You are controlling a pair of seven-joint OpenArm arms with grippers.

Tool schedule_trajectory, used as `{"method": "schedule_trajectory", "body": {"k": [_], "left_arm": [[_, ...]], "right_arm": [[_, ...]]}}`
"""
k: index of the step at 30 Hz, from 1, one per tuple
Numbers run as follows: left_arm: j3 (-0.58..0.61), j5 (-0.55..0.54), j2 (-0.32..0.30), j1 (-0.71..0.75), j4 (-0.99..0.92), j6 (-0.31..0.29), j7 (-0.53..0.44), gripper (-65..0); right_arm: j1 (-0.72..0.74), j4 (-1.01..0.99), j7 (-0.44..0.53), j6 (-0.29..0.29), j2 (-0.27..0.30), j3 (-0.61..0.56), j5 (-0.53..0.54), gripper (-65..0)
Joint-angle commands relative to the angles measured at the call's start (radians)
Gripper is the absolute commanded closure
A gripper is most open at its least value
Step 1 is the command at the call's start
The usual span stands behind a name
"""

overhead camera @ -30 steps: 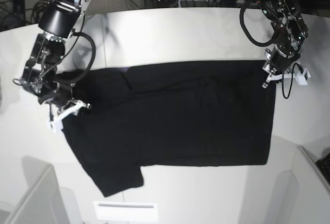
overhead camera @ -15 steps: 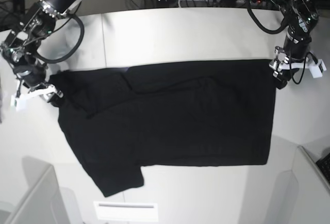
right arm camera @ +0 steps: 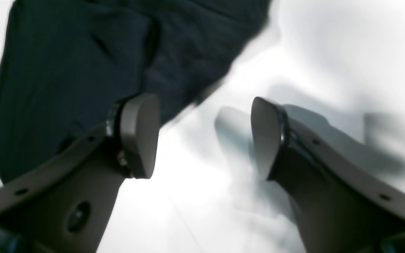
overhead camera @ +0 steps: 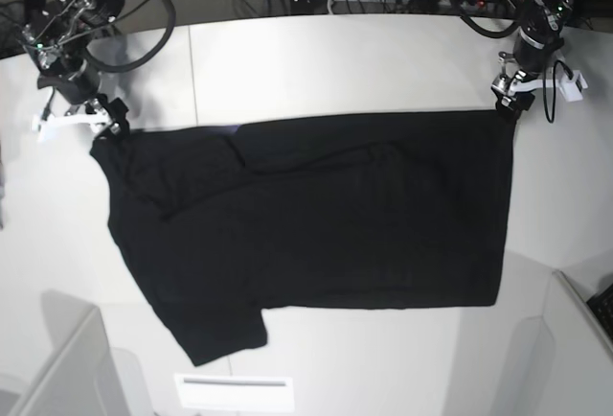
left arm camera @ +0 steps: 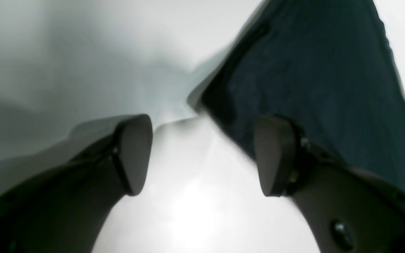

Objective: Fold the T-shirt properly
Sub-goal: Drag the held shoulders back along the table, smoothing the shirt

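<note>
Both arms pulled back toward the table's point(overhead camera: 316, 52) far edge. Left gripper point(overhead camera: 534, 83) and right gripper point(overhead camera: 75, 119) have jaws apart, holding nothing. T-shirt point(overhead camera: 316, 224) lies flat mid-table, one sleeve toward the near edge. Soft, limp, light cloth, likely to sag and drag: pinch at hem corners or shoulders.

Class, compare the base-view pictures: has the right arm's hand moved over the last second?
Yes. The right hand has moved up the base view, from over the T-shirt's top right corner to beyond it.
</note>
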Motion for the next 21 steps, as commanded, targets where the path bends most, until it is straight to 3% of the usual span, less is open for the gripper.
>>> {"method": "schedule_trajectory", "body": {"k": [1, 9, 16, 21], "left_arm": [[-0.003, -0.009, -0.010, -0.007, 0.003, -0.016, -0.006, -44.1], [-0.008, -0.008, -0.012, -0.080, -0.072, -0.019, -0.006, -44.1], [-0.001, -0.006, -0.027, -0.120, -0.134, -0.017, -0.008, -44.1], [-0.001, -0.006, -0.041, -0.142, -0.175, -0.017, -0.008, -43.9]], "right_arm": [[0.006, 0.011, 0.017, 0.008, 0.013, 0.003, 0.022, -39.0], [0.020, -0.060, 0.119, 0.008, 0.016, 0.003, 0.022, -39.0], [0.066, -0.153, 0.128, 0.008, 0.016, 0.000, 0.016, -39.0], [0.106, -0.244, 0.178, 0.008, 0.061, -0.005, 0.016, -38.7]]}}
